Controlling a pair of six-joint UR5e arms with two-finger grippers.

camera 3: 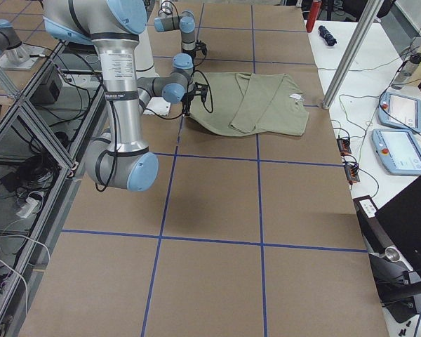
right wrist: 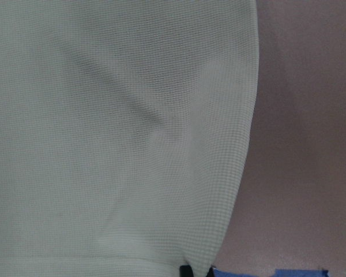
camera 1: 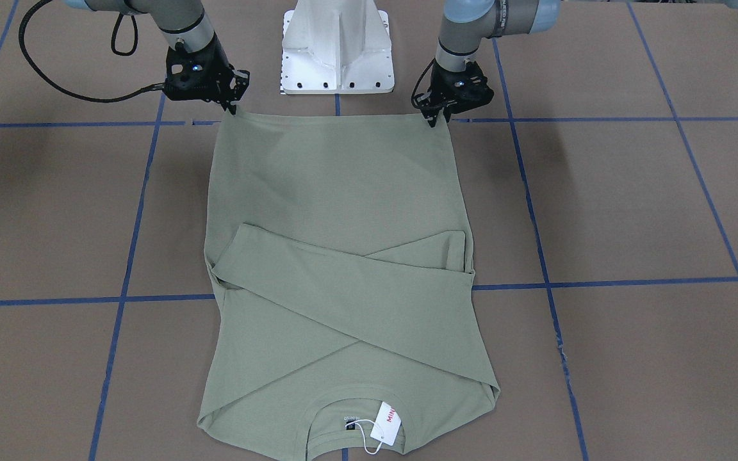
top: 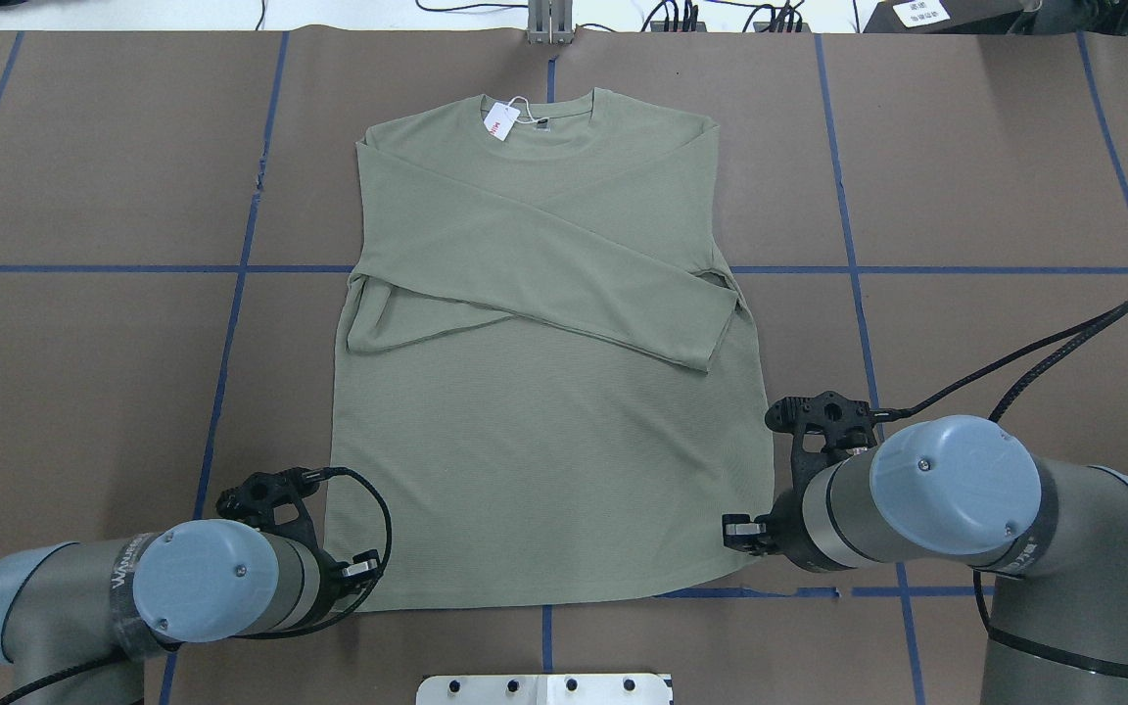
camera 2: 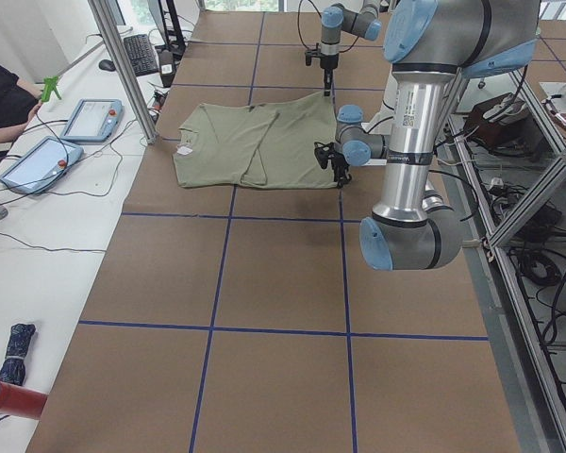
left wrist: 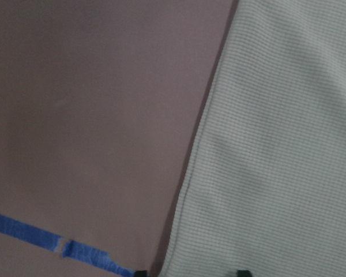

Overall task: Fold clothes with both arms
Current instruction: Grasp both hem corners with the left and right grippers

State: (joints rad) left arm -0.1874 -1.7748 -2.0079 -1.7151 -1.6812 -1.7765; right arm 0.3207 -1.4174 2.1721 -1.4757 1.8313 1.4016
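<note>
Presently the shirt (camera 1: 337, 186) is laid flat, sleeves crossed; the left gripper (camera 1: 438, 118) is closing at one hem corner; whether the right gripper (camera 1: 233, 106) is closed cannot be told.

Seen from overhead, the shirt (top: 544, 411) lies flat on the table (top: 84, 343), with its collar (top: 574, 103) at 12 o'clock and its hem (top: 544, 599) at 6 — toward the pedestal (top: 544, 688). Its 2 sleeves (top: 564, 264) cross over the chest. The hang tag (top: 499, 120) lies at the collar, toward 11. The left gripper (camera 1: 436, 118) sits at the hem's 7 o'clock corner — the right gripper (camera 1: 233, 105) at its 5 o'clock corner.
</note>
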